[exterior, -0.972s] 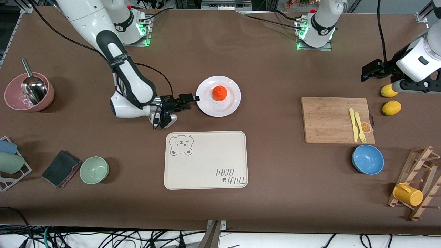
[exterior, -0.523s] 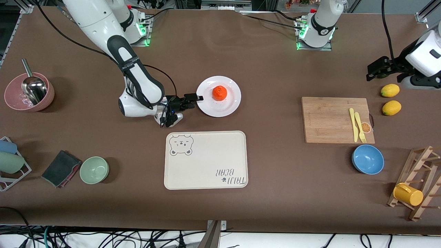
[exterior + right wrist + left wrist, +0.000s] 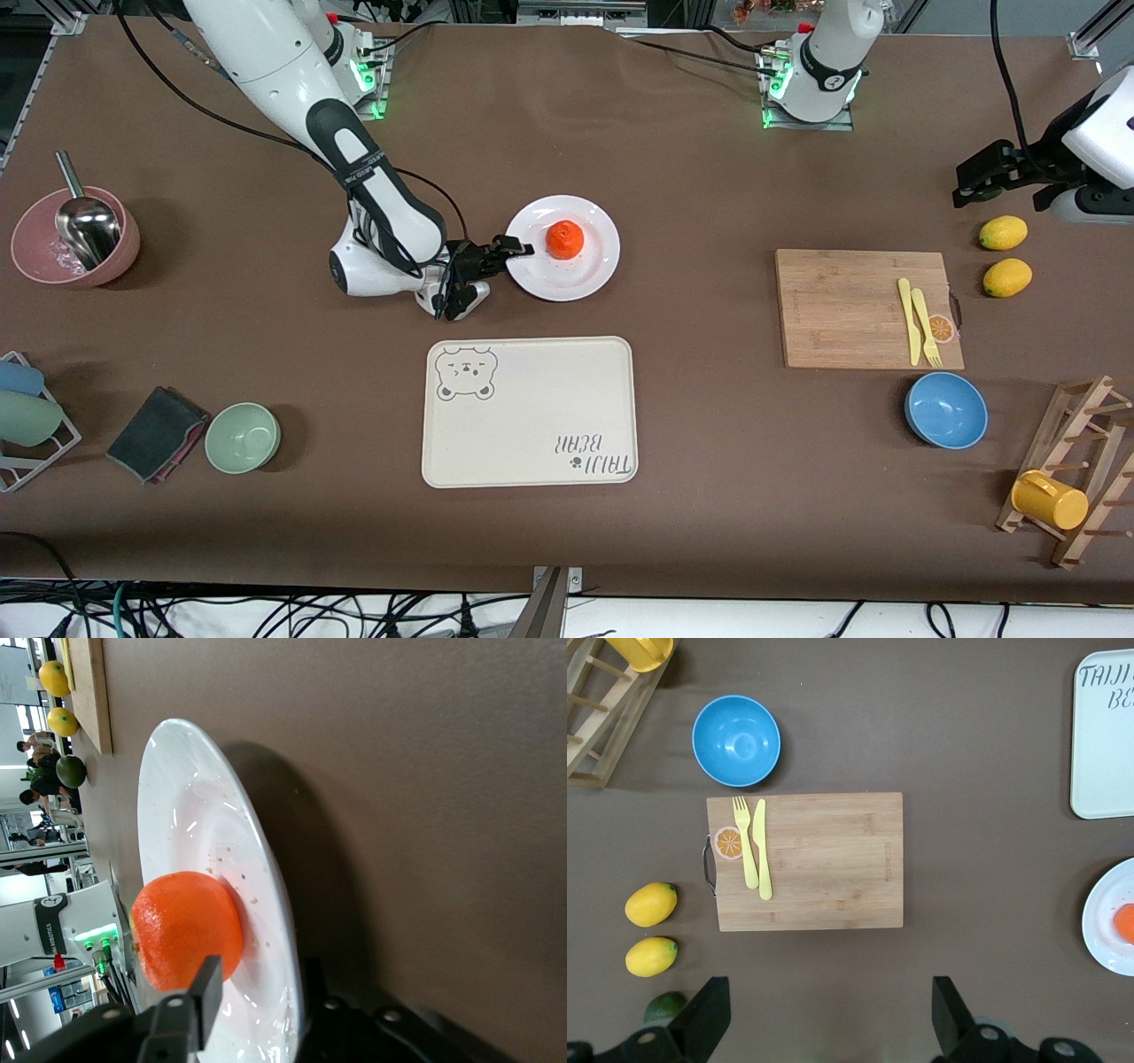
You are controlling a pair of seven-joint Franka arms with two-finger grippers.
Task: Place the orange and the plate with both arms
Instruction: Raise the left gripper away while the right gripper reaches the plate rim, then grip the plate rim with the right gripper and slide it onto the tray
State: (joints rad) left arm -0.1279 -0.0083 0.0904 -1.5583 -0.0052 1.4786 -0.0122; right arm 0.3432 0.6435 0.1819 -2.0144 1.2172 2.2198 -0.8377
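A dimpled orange point(image 3: 564, 239) sits on the glossy round plate point(image 3: 585, 266) mid-frame; the right pincer point(image 3: 518, 251) straddles its rim, spread. The left pincer point(image 3: 824, 1014) hangs spread at right. The tray point(image 3: 530, 412) reads "TAIJI BEAR".

a bear-printed tray point(image 3: 530, 412), cutting board point(image 3: 868, 307) with yellow cutlery point(image 3: 919, 321), blue bowl point(image 3: 946, 409), and what looks like two lemons point(image 3: 1004, 232).

Two white Franka arms, black joints and grippers

Right arm point(image 3: 292, 80): glossy white shell, black wrist band with small white lettering, thin black cables looping to black right gripper point(image 3: 512, 251). Left arm point(image 3: 1094, 146): white housing, black left gripper point(image 3: 979, 173), black cable overhead. Bases point(image 3: 811, 75): white, black ring, green lights, red button on top.
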